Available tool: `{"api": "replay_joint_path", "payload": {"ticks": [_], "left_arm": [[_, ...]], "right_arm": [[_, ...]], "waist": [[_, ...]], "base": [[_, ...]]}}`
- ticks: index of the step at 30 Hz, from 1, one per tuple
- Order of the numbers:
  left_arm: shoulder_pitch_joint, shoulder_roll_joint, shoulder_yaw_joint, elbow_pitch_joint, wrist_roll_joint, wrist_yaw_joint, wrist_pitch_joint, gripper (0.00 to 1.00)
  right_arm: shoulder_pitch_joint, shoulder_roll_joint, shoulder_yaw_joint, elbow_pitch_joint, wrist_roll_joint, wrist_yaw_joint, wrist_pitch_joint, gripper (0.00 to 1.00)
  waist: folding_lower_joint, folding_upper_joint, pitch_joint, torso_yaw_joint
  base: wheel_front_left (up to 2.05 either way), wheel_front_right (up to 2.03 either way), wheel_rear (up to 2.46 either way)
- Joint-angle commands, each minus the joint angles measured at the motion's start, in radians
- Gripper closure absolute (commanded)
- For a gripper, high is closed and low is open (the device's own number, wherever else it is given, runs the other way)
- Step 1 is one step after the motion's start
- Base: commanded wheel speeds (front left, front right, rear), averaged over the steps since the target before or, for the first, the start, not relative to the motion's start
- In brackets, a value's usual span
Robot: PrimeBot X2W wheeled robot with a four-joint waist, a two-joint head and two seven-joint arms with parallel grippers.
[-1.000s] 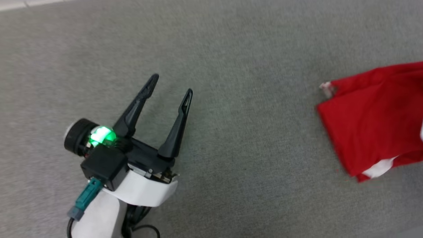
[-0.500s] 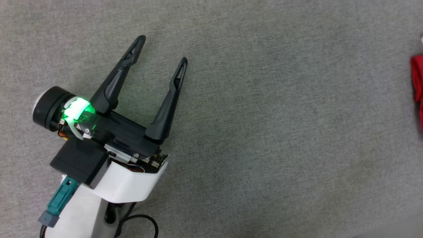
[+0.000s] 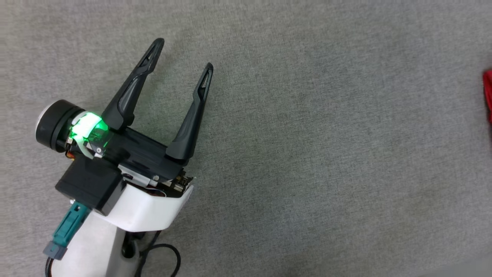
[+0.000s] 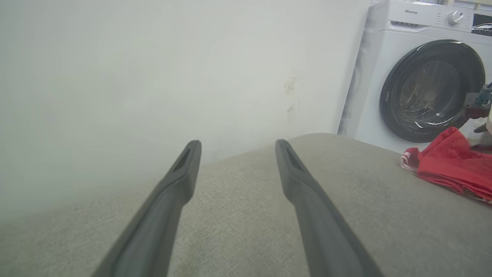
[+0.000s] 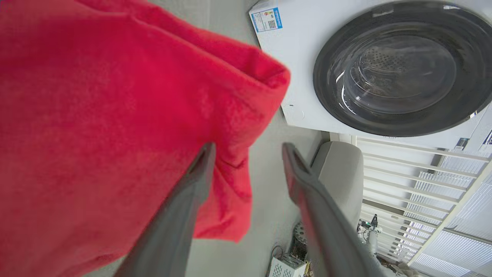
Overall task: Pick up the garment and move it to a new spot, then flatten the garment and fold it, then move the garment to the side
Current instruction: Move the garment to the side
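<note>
The garment [image 5: 96, 115], plain red here, hangs bunched across the left of the right wrist view. One folded corner droops against the left finger [image 5: 192, 184] of my right gripper [image 5: 249, 146], whose jaws stand apart without clamping the cloth. In the head view only a red sliver of the garment [image 3: 488, 96] shows at the right edge. In the left wrist view the garment [image 4: 453, 161] lies crumpled far right on the grey surface. My left gripper [image 3: 183, 53] is open and empty over bare grey fabric, far left of the garment; its fingers [image 4: 180, 181] are spread wide.
A grey fabric surface [image 3: 307, 154] spans the head view. A white washing machine [image 4: 426, 88] with a dark round door stands beyond the surface's far edge, beside a pale wall [image 4: 153, 77]. White slatted blinds [image 5: 423, 181] and floor clutter sit below the machine in the right wrist view.
In the head view the garment has gone from a broad red shape at the right to a sliver at the edge. The left gripper sits higher and larger. The right jaws have parted.
</note>
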Motion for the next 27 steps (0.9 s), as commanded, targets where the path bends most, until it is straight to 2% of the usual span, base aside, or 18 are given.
{"api": "replay_joint_path", "payload": {"ticks": [1, 7, 12, 21, 27], "left_arm": [[0.014, -0.003, 0.005, 0.005, -0.004, -0.002, -0.002, 0.00], [0.073, -0.051, 0.059, 0.035, -0.023, -0.002, -0.002, 0.00], [0.141, -0.088, 0.124, 0.071, -0.018, -0.001, -0.002, 0.00], [0.258, -0.155, 0.255, 0.148, -0.013, 0.011, -0.002, 0.00], [0.330, -0.186, 0.291, 0.200, -0.026, 0.008, -0.002, 0.00]], "right_arm": [[-0.014, 0.002, -0.002, -0.014, -0.008, -0.001, 0.006, 0.00], [-0.034, 0.033, 0.032, -0.131, 0.029, -0.001, 0.025, 0.00], [-0.045, 0.110, 0.049, -0.218, 0.083, -0.001, -0.032, 0.00], [0.066, 0.354, 0.064, -0.340, 0.168, -0.001, -0.230, 0.00], [0.215, 0.505, 0.060, -0.378, 0.220, -0.001, -0.366, 0.00]], "waist": [[-0.0001, 0.0000, -0.029, 0.005], [-0.0001, 0.0000, -0.147, 0.025], [-0.0001, 0.0000, -0.261, 0.061], [-0.0001, 0.0000, -0.442, 0.140], [-0.0001, 0.0000, -0.526, 0.187]], "base": [[0.00, 0.00, 0.00], [0.00, 0.00, 0.00], [0.00, 0.00, 0.00], [0.00, 0.00, 0.00], [0.00, 0.00, 0.00]]}}
